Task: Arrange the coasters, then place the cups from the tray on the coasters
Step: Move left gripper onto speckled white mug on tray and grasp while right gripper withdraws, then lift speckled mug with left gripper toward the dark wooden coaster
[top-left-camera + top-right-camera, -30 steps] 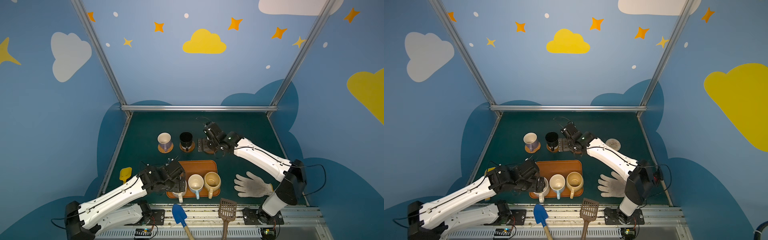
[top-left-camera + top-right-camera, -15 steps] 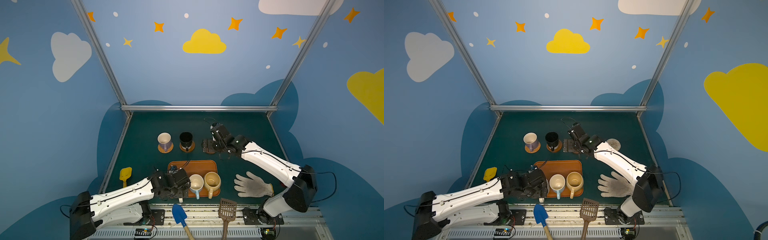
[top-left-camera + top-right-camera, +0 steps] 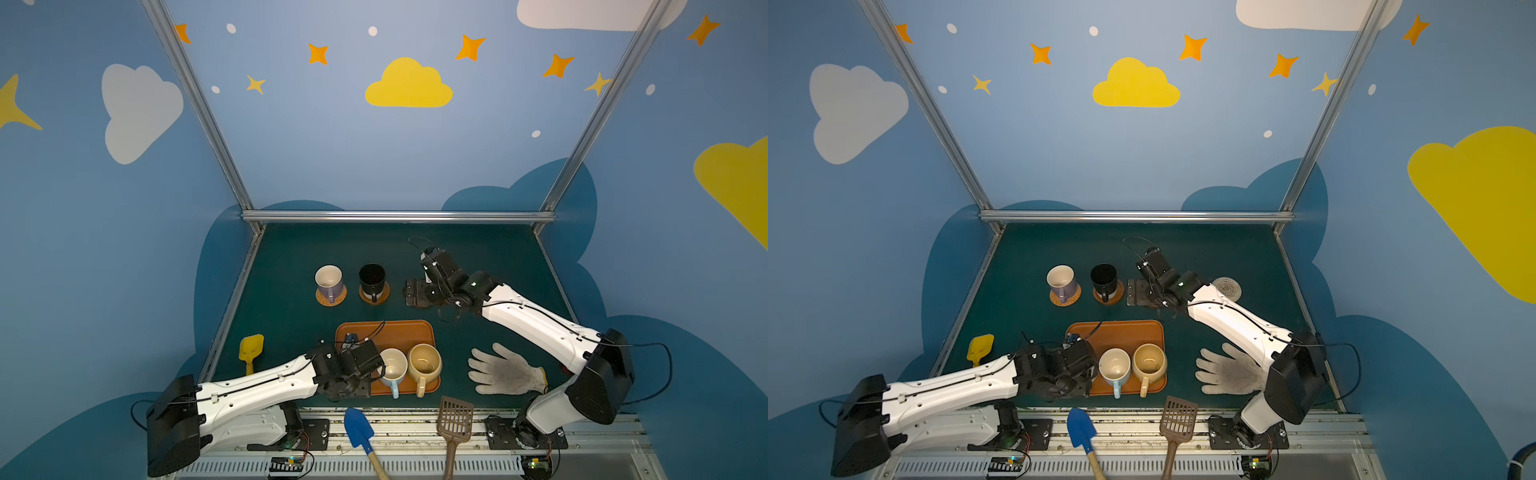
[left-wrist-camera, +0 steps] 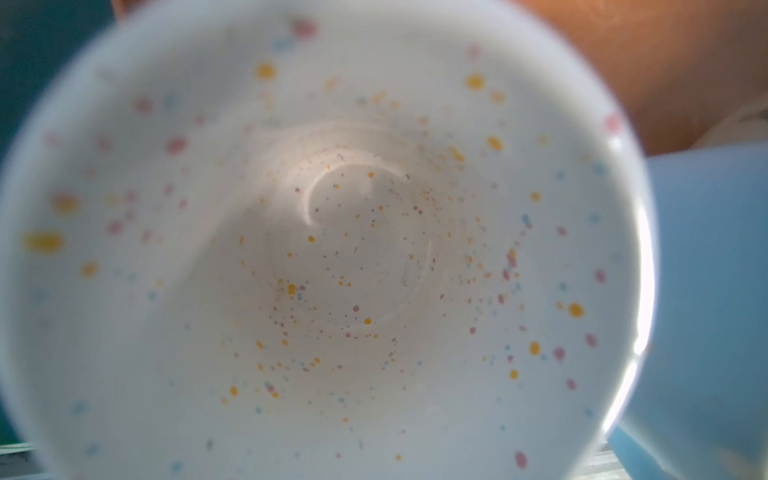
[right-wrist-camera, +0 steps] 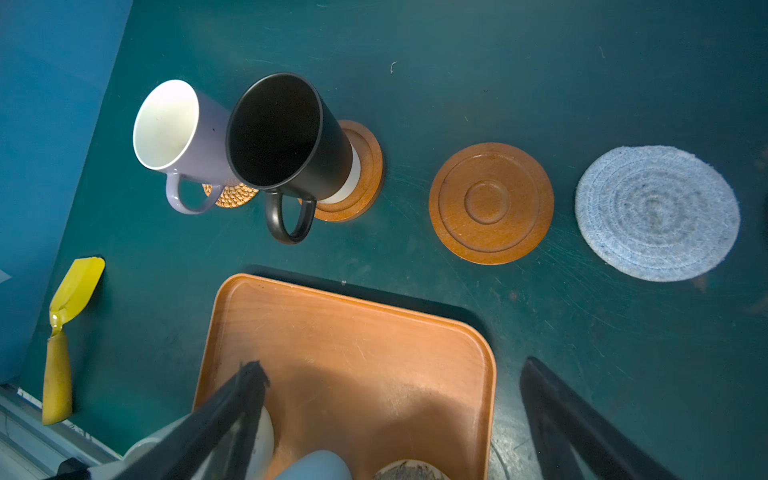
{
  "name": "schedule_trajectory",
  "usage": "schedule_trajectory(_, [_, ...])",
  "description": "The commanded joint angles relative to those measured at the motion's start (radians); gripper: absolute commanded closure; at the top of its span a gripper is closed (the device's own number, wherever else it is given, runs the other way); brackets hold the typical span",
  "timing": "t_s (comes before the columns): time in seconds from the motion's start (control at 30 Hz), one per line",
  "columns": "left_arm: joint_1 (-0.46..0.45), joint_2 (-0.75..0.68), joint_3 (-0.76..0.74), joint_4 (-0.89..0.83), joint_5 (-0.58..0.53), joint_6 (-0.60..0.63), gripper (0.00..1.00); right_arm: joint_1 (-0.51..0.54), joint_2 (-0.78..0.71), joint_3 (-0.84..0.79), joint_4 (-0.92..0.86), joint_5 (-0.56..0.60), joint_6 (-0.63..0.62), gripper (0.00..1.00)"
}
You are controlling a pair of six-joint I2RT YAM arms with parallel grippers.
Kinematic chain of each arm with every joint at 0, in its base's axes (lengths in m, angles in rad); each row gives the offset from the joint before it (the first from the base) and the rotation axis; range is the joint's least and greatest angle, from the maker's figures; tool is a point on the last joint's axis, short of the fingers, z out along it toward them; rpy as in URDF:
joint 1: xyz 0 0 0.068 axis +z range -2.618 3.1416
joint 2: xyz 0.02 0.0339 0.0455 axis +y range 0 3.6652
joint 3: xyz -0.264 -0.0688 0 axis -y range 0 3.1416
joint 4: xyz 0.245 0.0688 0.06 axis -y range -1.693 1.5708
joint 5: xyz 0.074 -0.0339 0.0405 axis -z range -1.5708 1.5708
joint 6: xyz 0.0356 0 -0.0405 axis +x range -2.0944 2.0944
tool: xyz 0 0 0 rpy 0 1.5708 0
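L arm (image 3: 257,384) comes in from 7 o'clock. Its wrist sits low over the 8 o'clock corner of the tray (image 3: 399,332), right above the speckled cup (image 4: 324,249), whose inside fills the L wrist view. L fingers are hidden under the wrist, so can't tell if clenched or slack.

Pale blue cup (image 3: 392,368) stands upright at the tray's 6 o'clock edge. Tan-yellow cup (image 3: 424,363) is just beside it twd 5 o'clock, both handles pointing to 6.

R fingers (image 5: 228,415) are spread wide, grasping nothing, and hover over the bench (image 3: 291,257) at abt 1 o'clock of the tray.

Far row beyond the tray, from 9 twd 3:
- lilac cup (image 3: 329,280) on rattan coaster (image 3: 331,297)
- black cup (image 3: 372,280) on wooden coaster (image 3: 374,296)
- bare wooden coaster (image 5: 491,203), seen only in R wrist view
- grey-white rope coaster (image 3: 1227,288)

Coasters lie apart from each other.

Glove (image 3: 505,372) lies at 3 o'clock of the tray, yellow scoop (image 3: 250,349) at 9. Blue shovel (image 3: 358,430) and slotted scoop (image 3: 455,417) lie at 6, across the front rail.
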Motion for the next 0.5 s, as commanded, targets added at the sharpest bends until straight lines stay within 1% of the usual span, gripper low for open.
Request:
schedule_trajectory(0.0, [0.012,0.013,-0.016,-0.009,-0.026,0.018,0.54,-0.005,0.008,-0.007,0.008,-0.012,0.004,0.05])
schedule_trajectory(0.1, [0.023,0.008,-0.015,-0.019,-0.036,0.034,0.55,-0.007,0.011,-0.011,0.015,-0.019,0.007,0.05])
schedule_trajectory(0.2, [0.034,-0.002,-0.015,-0.028,-0.044,0.046,0.61,-0.006,0.021,-0.008,0.015,-0.031,0.009,0.05])
schedule_trajectory(0.27, [0.038,-0.008,-0.016,-0.036,-0.047,0.051,0.63,-0.006,0.029,-0.004,0.014,-0.039,0.009,0.06])
schedule_trajectory(0.37, [0.046,-0.017,-0.015,-0.047,-0.054,0.065,0.71,-0.007,0.031,-0.004,0.015,-0.043,0.010,0.06])
schedule_trajectory(0.43, [0.052,-0.023,-0.015,-0.050,-0.056,0.073,0.72,-0.006,0.032,-0.004,0.018,-0.043,0.010,0.06])
schedule_trajectory(0.47, [0.055,-0.025,-0.015,-0.049,-0.057,0.075,0.75,-0.006,0.033,-0.004,0.018,-0.043,0.008,0.06])
